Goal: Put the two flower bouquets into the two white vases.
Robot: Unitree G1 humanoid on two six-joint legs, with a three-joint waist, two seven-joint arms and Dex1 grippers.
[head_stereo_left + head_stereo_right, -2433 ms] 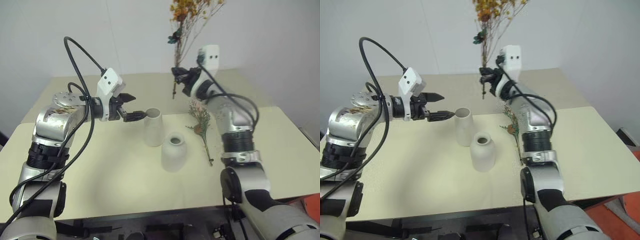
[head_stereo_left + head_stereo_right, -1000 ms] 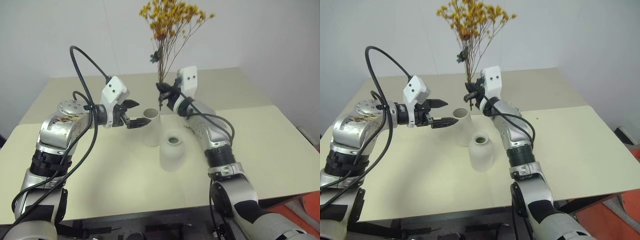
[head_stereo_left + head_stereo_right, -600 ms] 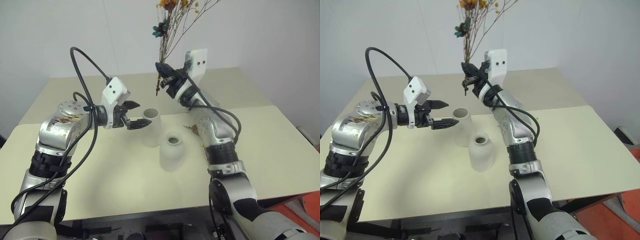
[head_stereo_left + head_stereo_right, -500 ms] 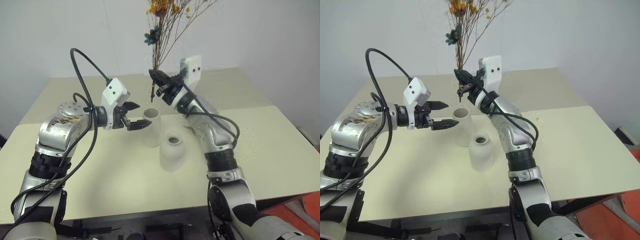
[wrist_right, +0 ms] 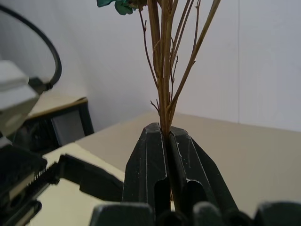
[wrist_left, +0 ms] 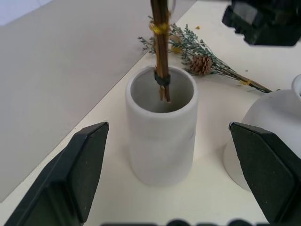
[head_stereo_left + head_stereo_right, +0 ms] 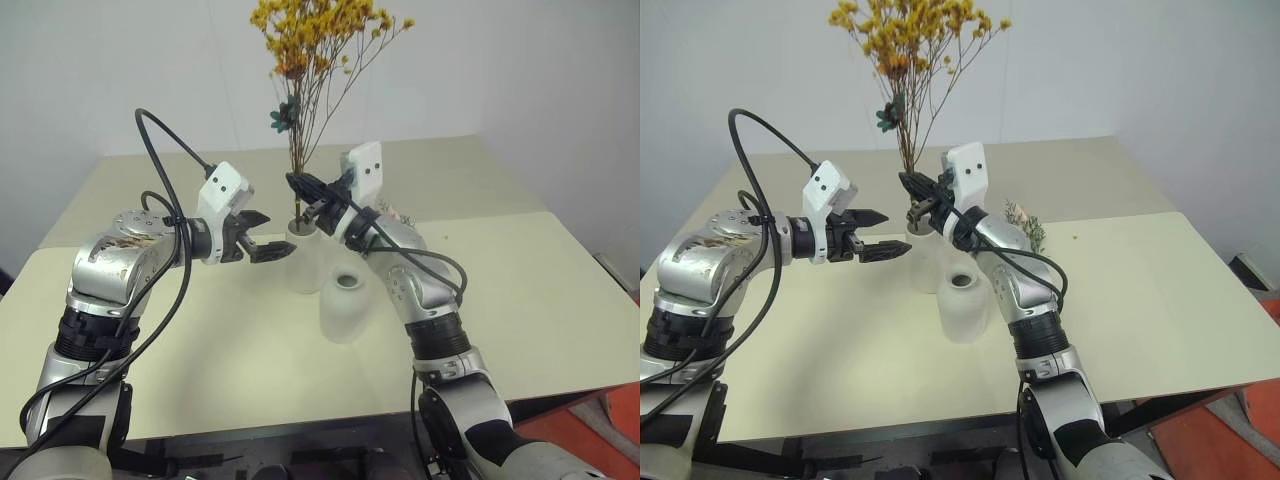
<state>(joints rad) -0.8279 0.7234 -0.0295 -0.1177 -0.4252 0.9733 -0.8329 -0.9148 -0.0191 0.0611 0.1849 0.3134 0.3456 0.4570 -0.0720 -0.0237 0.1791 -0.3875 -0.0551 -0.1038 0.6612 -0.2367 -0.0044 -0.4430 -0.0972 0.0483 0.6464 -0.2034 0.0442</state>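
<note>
My right gripper (image 7: 297, 187) is shut on the thin brown stems of the yellow-orange bouquet (image 7: 310, 40), which stands upright. Its stem ends (image 6: 162, 89) dip into the mouth of the taller white vase (image 7: 305, 262). The wrist view shows the fingers (image 5: 155, 160) clamped on the stems. To the left of that vase my left gripper (image 7: 272, 235) is open, both fingers short of the vase and neither touching it. The shorter round vase (image 7: 345, 305) stands just in front of it, to the right. The small grey-green bouquet with a cone (image 6: 202, 63) lies flat on the table to the right of the vases.
The vases stand mid-table on a cream tabletop (image 7: 560, 300), and a second, beige table (image 7: 150, 180) butts up behind it. A white wall is close behind. A black cable (image 7: 150, 110) loops above my left arm.
My right gripper has come down and to the left with the yellow bouquet, so the stem ends now sit in the tall vase's mouth. The left gripper has stayed beside the vase.
</note>
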